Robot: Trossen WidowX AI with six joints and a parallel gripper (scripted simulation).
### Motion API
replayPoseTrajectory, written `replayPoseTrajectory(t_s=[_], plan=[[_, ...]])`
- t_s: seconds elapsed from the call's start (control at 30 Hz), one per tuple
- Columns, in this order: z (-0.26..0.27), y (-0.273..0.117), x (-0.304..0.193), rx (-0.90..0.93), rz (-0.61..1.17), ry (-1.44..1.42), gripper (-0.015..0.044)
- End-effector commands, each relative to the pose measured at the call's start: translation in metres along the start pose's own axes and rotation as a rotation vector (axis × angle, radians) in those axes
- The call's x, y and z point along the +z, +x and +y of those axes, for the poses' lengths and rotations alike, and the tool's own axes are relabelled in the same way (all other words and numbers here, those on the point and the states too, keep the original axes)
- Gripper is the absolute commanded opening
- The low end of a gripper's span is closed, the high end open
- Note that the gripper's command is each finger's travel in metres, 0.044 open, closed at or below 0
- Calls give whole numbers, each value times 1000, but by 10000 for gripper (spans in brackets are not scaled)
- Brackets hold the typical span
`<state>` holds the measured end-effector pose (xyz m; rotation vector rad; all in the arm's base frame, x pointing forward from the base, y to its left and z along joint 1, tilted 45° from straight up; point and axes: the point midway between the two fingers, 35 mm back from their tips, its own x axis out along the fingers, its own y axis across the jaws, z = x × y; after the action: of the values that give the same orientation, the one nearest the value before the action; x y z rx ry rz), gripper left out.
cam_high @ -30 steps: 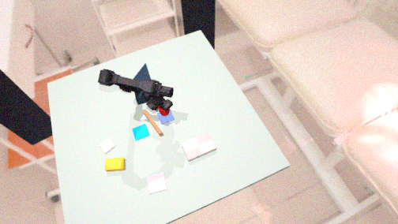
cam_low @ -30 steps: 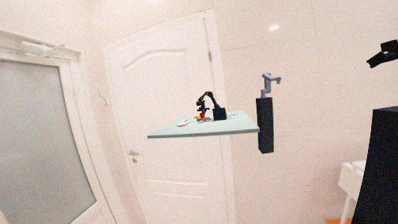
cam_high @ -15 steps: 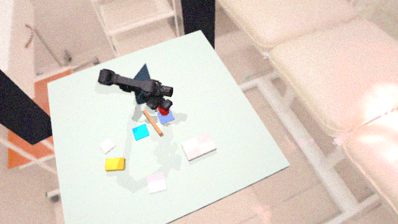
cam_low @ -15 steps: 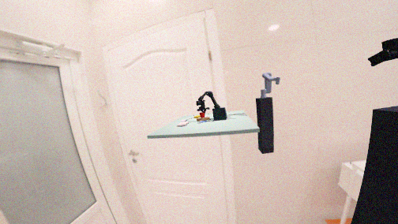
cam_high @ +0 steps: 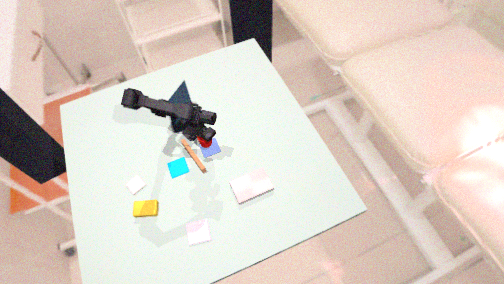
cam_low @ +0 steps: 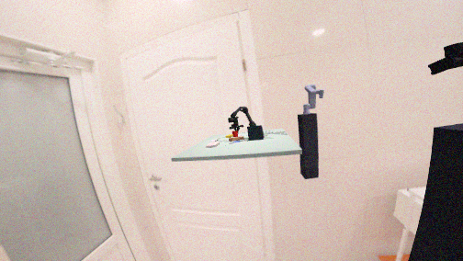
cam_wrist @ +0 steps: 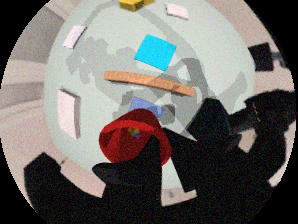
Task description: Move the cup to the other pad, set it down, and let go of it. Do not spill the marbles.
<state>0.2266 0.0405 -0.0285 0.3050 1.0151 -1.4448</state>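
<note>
Top view: pale green table (cam_high: 300,165) with the arm reaching from its base near the far-left part of the table toward the centre; the gripper (cam_high: 204,136) sits over the red cup (cam_high: 204,141), its fingers drawn nearly together and clamped on the cup. The cup is above the periwinkle-blue pad (cam_high: 212,148), which shows at 5 o'clock from the gripper; whether the cup's base touches the pad or hangs just off it cannot be told from these views. Wrist view: the red cup (cam_wrist: 133,137) is seen from above, mouth open and upright, a small speck of colour inside it, presumably marbles (cam_wrist: 135,133), too small to count; the dark fingers press its rim from the 5 o'clock side. The blue pad (cam_wrist: 144,104) peeks out at 12 o'clock of the cup. Just beyond lies an orange-tan stick (cam_wrist: 149,83), flat on the table, running roughly 9 to 3 o'clock in the wrist view. Past it, the cyan pad (cam_high: 178,167) lies at 7 o'clock from the gripper in the top view, apart from the stick. Other flat pieces scattered: a yellow block (cam_high: 145,208) at 7 o'clock near the table's near-left, a small white tile (cam_high: 135,184) at 8 o'clock, a pale pink tile (cam_high: 198,232) at 6 o'clock, a larger pinkish-white slab (cam_high: 251,185) at 4 o'clock. Exterior view: arm small and distant on the table, red cup (cam_low: 235,133) under the gripper (cam_low: 235,129)
</note>
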Motion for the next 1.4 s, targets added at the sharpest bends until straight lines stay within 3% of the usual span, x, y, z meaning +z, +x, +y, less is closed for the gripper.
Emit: replayPoseTrajectory(t_s=[0.0, 1.37], plan=[[-4, 0, 9, -3, -4, -3, 0], [-37, -4, 106, -6, -5, 0, 0]])
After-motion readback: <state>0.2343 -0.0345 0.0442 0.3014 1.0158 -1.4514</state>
